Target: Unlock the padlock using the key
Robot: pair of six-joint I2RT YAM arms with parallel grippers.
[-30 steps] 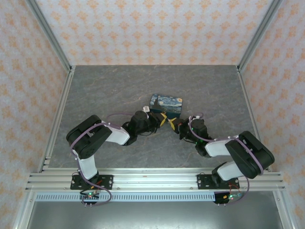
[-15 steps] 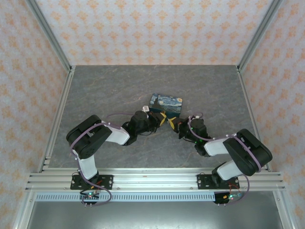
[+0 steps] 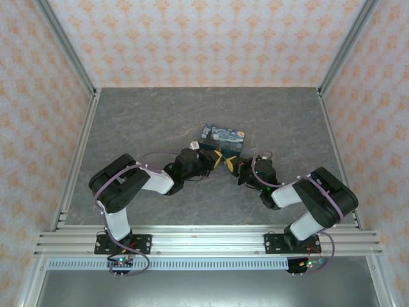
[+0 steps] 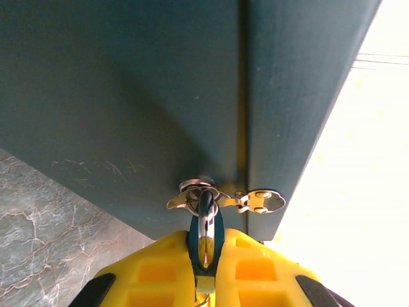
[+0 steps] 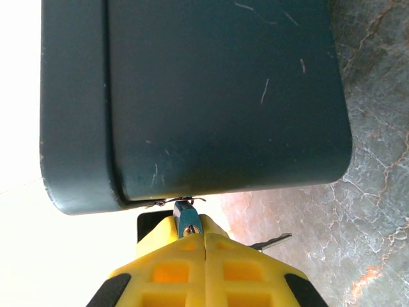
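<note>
The dark blue starry box (image 3: 225,135) lies mid-table, and both grippers meet at its near side. My left gripper (image 4: 206,246) is shut on the small blue padlock (image 4: 206,230), whose chrome shackle passes through the box's metal hasp (image 4: 255,201). My right gripper (image 5: 204,235) is shut, its yellow tips pressed together just short of the padlock's keyhole end (image 5: 187,217). The key (image 5: 273,242) is a thin pale blade sticking out from behind the right finger, over the table; whether it is held is hidden. From above, the left gripper (image 3: 218,159) and right gripper (image 3: 231,164) nearly touch.
The box's flat side (image 5: 223,96) stands just past both grippers. Grey marbled table (image 3: 160,115) lies open to the left, right and behind the box. Aluminium frame rails (image 3: 192,240) run along the near edge, and patterned walls enclose the sides.
The right arm has swung slightly left and its gripper has edged closer to the box and the left gripper. The left arm and the box have not moved.
</note>
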